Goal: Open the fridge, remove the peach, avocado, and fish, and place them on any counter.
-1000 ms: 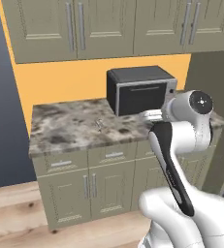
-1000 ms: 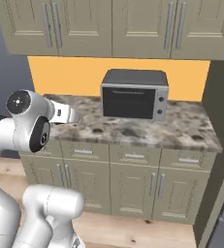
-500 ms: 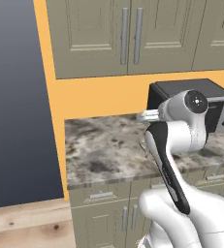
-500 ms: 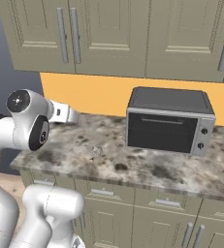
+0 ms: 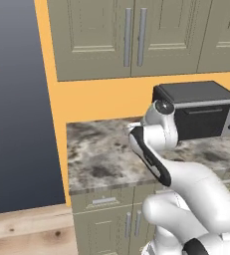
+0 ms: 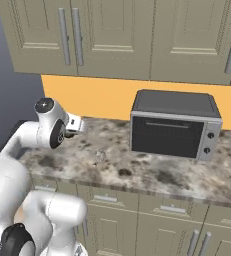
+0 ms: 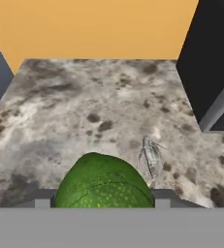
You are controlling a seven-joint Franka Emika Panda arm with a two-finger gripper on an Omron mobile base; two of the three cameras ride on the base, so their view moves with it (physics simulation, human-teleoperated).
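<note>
Fingers [image 7: 101, 203]: about half open, closed on the avocado [image 7: 103, 183], which fills the gap between them; held above the table [image 7: 84, 111], not touching it

Avocado: dark green, pebbled skin, round; likely to roll once freed, so lower it until it rests on the stone before opening

Fish [image 7: 152, 157]: small, silver-grey, already lying on the table just ahead and right of the avocado; also seen as a pale speck [image 6: 100, 155] in the right base view. Set the avocado down left of it, apart

Oven [image 6: 174, 124]: dark box at the table's right; keep wide of its corner

Open room: bare stone ahead and left. Left table edge drops beside the dark fridge [image 5: 17, 104] side; orange wall [image 5: 106, 102] closes the back

Peach: not seen
</note>
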